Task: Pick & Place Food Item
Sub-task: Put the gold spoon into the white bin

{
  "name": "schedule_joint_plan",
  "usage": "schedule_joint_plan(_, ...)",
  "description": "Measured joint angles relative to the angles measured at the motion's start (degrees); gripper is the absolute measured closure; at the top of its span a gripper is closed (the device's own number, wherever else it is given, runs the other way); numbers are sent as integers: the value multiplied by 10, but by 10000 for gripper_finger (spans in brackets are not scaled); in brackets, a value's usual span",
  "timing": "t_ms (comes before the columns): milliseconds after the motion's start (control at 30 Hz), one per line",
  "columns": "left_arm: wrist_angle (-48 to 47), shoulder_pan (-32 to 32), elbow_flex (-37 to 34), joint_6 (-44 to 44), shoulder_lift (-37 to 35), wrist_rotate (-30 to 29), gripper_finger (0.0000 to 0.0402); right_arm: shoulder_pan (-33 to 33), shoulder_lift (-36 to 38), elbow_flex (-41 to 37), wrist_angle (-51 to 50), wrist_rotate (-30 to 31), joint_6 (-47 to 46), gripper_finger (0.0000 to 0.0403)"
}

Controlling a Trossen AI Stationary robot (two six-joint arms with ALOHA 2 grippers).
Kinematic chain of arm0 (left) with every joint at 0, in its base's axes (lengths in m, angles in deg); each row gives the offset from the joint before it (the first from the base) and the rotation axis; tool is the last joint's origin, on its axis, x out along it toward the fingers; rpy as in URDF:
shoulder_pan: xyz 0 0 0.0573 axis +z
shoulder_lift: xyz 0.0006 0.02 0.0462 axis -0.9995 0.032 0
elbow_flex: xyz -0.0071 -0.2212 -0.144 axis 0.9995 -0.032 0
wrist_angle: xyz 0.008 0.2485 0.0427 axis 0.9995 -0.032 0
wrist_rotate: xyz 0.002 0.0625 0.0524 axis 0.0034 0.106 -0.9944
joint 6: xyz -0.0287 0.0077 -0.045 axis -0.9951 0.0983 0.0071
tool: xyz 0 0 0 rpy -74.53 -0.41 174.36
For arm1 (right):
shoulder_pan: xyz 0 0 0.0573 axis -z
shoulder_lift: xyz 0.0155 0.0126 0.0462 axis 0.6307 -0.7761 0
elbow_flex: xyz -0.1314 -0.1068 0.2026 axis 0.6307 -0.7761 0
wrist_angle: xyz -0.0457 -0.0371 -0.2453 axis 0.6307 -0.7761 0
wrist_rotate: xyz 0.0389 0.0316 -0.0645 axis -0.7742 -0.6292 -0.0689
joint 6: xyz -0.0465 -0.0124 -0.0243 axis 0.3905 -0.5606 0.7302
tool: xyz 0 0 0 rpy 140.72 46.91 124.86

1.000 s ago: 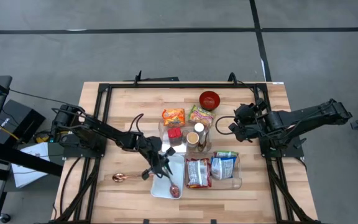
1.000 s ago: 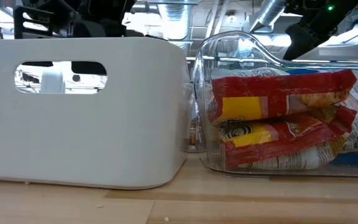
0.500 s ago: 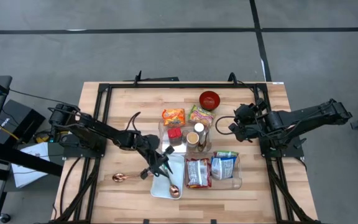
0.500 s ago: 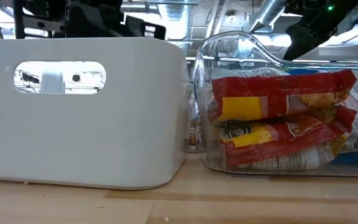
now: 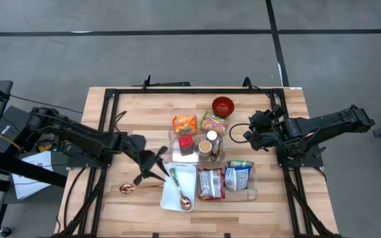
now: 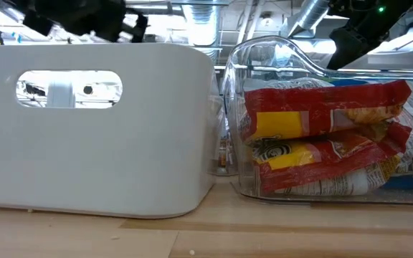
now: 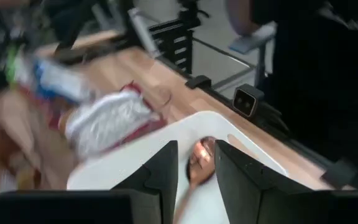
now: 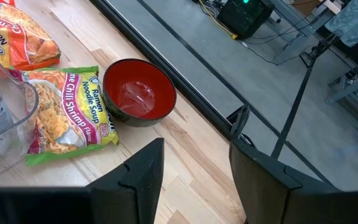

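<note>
A spoon with a copper bowl (image 5: 184,202) lies in the white bin (image 5: 166,198) near the table's front edge. My left gripper (image 5: 156,165) hangs just left of the bin, above the table. Its fingers are narrowly open with nothing between them. In its wrist view the spoon (image 7: 197,168) shows past the fingertips (image 7: 196,148). Two ramen packets (image 5: 184,123) (image 5: 213,122) lie on the table behind a clear container of jars (image 5: 196,145). My right gripper (image 5: 249,132) waits open at the right, above the table, near the red bowl (image 8: 139,93).
A clear tub (image 5: 229,180) holding snack packets stands right of the bin. A second copper spoon (image 5: 127,189) lies on the table left of the bin. A black frame (image 5: 111,99) runs around the table's edges. Bare wood shows at the far left and far right.
My left gripper has drawn back from over the white bin toward the table's left edge and has risen. The spoon stays lying in the bin, its handle now uncovered.
</note>
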Motion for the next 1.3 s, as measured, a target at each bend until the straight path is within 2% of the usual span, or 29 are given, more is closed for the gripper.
schedule_joint_plan(200,-58,0,-40,-228,-85,-91,303,0,0,0,2,0,0,227)
schedule_joint_plan(367,-174,0,-55,-484,-136,-156,303,1,0,0,6,0,0,227)
schedule_joint_plan(467,-236,-4,-64,-604,-149,-194,303,1,0,0,10,1,0,227)
schedule_joint_plan(700,-263,-52,-99,-806,-151,-187,303,1,0,0,14,2,0,227)
schedule_joint_plan(767,-259,-81,-101,-803,-150,-164,305,1,0,0,14,2,0,227)
schedule_joint_plan(867,-240,-145,-100,-709,-150,-184,316,1,0,0,12,2,1,227)
schedule_joint_plan(1033,-238,-246,-100,-547,-150,-375,341,0,0,0,4,1,0,227)
schedule_joint_plan(1100,-243,-261,-99,-523,-145,-415,344,0,0,0,4,1,0,227)
schedule_joint_plan(1167,-270,-268,-99,-528,-128,-409,341,1,0,0,4,0,0,227)
schedule_joint_plan(1300,-260,-271,-99,-557,-58,-343,313,1,0,0,4,0,0,227)
